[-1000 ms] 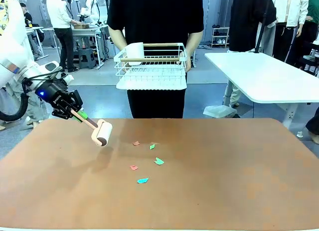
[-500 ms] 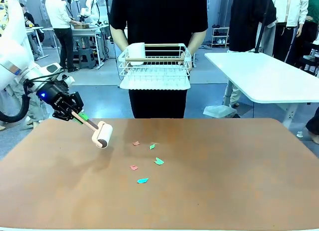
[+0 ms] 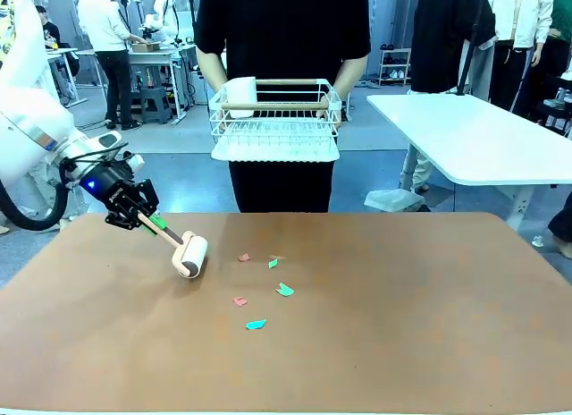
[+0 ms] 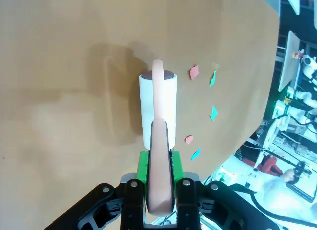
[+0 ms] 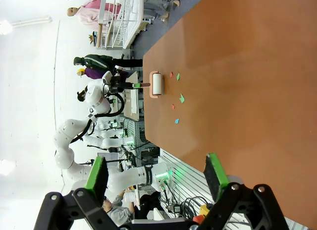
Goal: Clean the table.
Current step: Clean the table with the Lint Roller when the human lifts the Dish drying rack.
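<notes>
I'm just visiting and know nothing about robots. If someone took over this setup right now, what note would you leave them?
Left end effector: shut on the handle of the lint roller.
Right end effector: open, empty.
Roller head is low by the table, just left of the paper scraps.
Done: roller gripped.
Left: roll up the scraps, all lying on the table.

Roller (image 3: 189, 255) left of scraps (image 3: 284, 290) on table (image 3: 402, 326).

Table (image 3: 402, 343) top smooth reddish-brown, slight gloss, laminate look. Roller (image 3: 190, 255): white papery roll, smooth peach plastic handle. Scraps (image 3: 256, 325) thin, paper-like, matt pink and teal. Rack (image 3: 275, 120) white coated wire, wooden bar. Left gripper (image 3: 147, 220) matt black, green rubbery pads (image 4: 143, 165).
</notes>
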You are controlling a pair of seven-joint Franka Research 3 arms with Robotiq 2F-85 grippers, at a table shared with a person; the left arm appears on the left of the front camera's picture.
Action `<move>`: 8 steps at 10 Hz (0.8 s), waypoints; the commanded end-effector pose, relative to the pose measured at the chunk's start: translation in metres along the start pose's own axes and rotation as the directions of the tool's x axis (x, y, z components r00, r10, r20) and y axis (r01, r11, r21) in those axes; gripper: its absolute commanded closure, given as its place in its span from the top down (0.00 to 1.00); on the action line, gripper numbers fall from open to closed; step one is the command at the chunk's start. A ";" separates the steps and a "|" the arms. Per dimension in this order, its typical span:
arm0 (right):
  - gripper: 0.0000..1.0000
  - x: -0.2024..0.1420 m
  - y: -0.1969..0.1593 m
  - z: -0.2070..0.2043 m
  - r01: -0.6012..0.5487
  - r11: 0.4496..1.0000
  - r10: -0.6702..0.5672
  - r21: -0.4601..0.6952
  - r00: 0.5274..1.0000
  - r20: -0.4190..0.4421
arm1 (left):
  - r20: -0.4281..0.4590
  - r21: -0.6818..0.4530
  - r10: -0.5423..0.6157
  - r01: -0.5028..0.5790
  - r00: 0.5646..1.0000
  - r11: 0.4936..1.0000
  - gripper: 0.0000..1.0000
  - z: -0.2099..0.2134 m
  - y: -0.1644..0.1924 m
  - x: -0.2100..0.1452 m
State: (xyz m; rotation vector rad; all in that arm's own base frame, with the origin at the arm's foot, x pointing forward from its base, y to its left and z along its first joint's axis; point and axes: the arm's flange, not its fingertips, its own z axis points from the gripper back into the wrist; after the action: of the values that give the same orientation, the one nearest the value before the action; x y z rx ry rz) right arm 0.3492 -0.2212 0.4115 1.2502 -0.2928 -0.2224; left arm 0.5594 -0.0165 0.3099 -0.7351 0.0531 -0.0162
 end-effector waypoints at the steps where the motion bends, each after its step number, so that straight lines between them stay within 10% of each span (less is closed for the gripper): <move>1: 1.00 0.000 0.003 0.000 -0.014 1.000 0.014 0.016 1.000 0.006 | -0.041 -0.038 0.021 -0.022 0.999 0.999 0.22 -0.008 0.001 0.006; 8: 1.00 0.000 0.003 0.000 -0.014 1.000 0.014 0.016 1.000 0.006 | -0.012 -0.074 0.068 -0.068 0.998 0.995 0.22 -0.078 -0.061 -0.008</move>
State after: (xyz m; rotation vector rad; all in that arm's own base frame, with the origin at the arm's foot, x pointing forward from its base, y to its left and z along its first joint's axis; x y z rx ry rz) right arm 0.3493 -0.2211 0.4115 1.2501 -0.2927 -0.2223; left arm 0.5589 -0.1012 0.2962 -0.8008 0.0983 0.0314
